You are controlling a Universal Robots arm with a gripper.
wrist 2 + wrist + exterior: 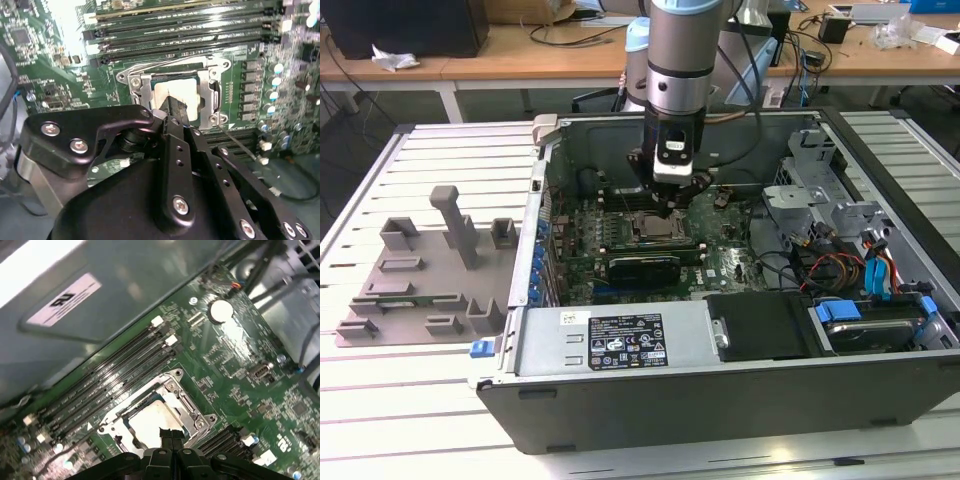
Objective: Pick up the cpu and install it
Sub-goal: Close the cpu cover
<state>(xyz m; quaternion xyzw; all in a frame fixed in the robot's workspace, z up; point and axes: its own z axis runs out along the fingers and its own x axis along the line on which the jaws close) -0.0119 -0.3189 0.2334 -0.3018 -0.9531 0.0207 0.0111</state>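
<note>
My gripper (175, 106) fills the foreground in both wrist views. Its two dark fingers are drawn together with barely a seam between them (171, 432), and I see nothing clamped between them. The tips hang right over the pale metal top of the cpu (162, 92). I cannot tell whether they press on it or stop just short.

The biggest thing around me is the open computer case (720, 400), lying on the slatted table (450, 420). My arm reaches straight down into it, with the gripper (665, 205) low over the board. At the exterior view's left, close beside the case, stands the grey fixture tray (420, 290).

Inside the case lies the green motherboard (235, 365), and on it a row of long memory slots (115, 375) runs just beside the socket. The socket's silvery metal frame (190, 410) surrounds the chip on all sides.

The cpu (150, 422) lies flat within that frame and looks square to it, not tilted.

I judge the pick-up and carry done, since the chip is in its socket and not in my grip. Whether it is fully seated and the frame latched, I cannot tell.
</note>
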